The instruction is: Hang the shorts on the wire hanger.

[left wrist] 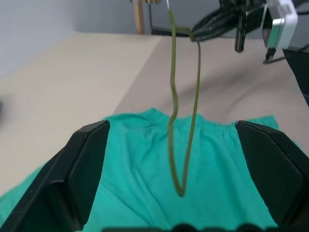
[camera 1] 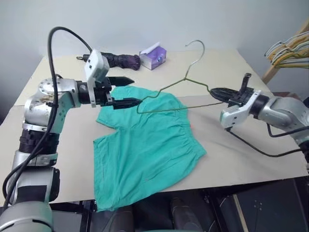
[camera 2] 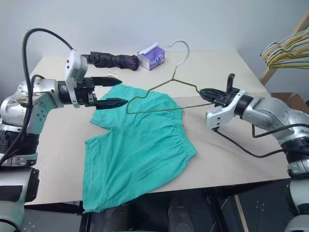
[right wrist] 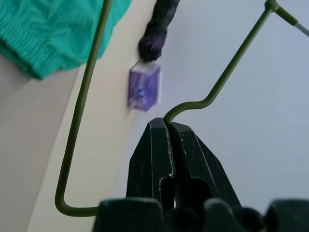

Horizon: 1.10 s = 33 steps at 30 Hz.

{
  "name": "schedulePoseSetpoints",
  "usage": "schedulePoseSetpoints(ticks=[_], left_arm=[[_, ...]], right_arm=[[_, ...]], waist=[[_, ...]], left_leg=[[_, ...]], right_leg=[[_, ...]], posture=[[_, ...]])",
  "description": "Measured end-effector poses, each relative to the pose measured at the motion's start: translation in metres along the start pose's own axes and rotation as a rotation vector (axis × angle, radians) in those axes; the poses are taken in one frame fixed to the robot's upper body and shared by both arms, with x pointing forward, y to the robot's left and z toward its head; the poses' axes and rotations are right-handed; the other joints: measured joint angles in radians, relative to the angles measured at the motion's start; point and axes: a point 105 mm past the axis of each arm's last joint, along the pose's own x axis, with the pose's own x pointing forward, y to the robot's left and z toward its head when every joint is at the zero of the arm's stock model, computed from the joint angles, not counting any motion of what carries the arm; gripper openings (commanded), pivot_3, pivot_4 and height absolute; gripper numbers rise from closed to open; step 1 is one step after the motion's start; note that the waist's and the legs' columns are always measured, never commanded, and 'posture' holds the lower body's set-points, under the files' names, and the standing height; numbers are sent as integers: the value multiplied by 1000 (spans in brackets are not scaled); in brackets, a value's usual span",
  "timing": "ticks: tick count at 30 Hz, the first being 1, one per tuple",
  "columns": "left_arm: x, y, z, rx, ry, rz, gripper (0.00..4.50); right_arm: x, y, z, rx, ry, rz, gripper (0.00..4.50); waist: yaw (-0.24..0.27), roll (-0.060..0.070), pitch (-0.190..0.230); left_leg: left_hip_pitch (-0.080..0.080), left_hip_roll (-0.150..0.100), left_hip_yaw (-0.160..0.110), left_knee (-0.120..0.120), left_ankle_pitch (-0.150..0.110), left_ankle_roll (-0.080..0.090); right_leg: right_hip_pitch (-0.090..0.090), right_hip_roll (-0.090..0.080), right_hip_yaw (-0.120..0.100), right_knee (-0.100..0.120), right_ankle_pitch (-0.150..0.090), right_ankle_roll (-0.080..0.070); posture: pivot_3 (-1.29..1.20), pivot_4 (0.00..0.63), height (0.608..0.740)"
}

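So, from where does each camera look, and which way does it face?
Head eyes: look forward and down on the table and shorts; both arms show.
Left wrist: looks along the open left pincer at the wire hanger over the shorts.
Right wrist: looks along the right pincer, shut on the wire hanger.
Shared: hanger and shorts.

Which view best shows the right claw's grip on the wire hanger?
Right wrist view: the right claw pinches the wire hanger at its bend. Eye views show the whole hanger above the shorts; left wrist, its far corner.
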Motion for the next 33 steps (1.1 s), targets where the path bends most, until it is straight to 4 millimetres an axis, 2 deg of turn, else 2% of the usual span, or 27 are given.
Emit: schedulePoseSetpoints(ticks=[5, 9, 12, 14, 23, 24, 27, 30, 33], left_arm=[[19, -7, -29, -39, 118, -70, 4500], [32, -12, -42, -57, 173, -94, 4500], [32, -16, -44, -54, 196, -115, 3901], [33, -20, -46, -45, 210, -134, 3322], [32, -22, -52, -63, 220, -136, 221], [32, -22, -52, -64, 221, -129, 30], [31, -20, -53, -67, 220, -111, 30], [29, -18, -53, -76, 227, -94, 0], [23, -14, -55, -68, 248, -65, 0]], right_arm=[[12, -9, 5, -64, -73, -18, 37], [16, -12, 10, -76, -101, -29, 37], [17, -11, 11, -79, -109, -24, 0], [17, -10, 11, -80, -110, -23, 0], [17, -10, 10, -83, -105, -19, 0], [17, -10, 10, -84, -105, -19, 0], [17, -10, 11, -84, -108, -21, 0], [18, -11, 12, -69, -114, -15, 757], [17, -16, 19, -18, -149, -16, 1715]], waist=[[-6, 0, 0], [-6, 0, 0], [-8, 0, 0], [-10, 0, 0], [-27, 0, 0], [-28, 0, 0], [-30, 0, 0], [-33, 0, 0], [-33, 0, 0]], left_leg=[[0, 0, 0, 1, 0, 0], [-1, 0, -1, 1, 0, 0], [0, 0, -1, 1, 0, 0], [0, 0, -1, 2, 0, 0], [1, 0, -1, 4, 0, 0], [1, 0, -1, 4, 0, 0], [1, 0, -1, 4, 0, 0], [1, 0, -1, 4, 0, 0], [2, 0, -2, 4, 0, 0]], right_leg=[[0, 0, 0, 1, 1, -1], [0, 0, 0, 1, 1, -1], [0, 0, 0, 2, 1, -1], [0, 0, 0, 2, 1, -1], [2, 0, 0, 5, 1, -1], [2, 0, 0, 5, 1, -1], [2, 0, 0, 5, 1, -1], [2, 0, 0, 5, 1, -1], [2, 0, 0, 5, 1, -1]], posture=[[-37, 74, 740], [-47, 70, 740], [-49, 71, 740], [-50, 72, 740], [-37, 75, 740], [-37, 75, 740], [-35, 77, 740], [-30, 81, 740], [-24, 84, 740]])
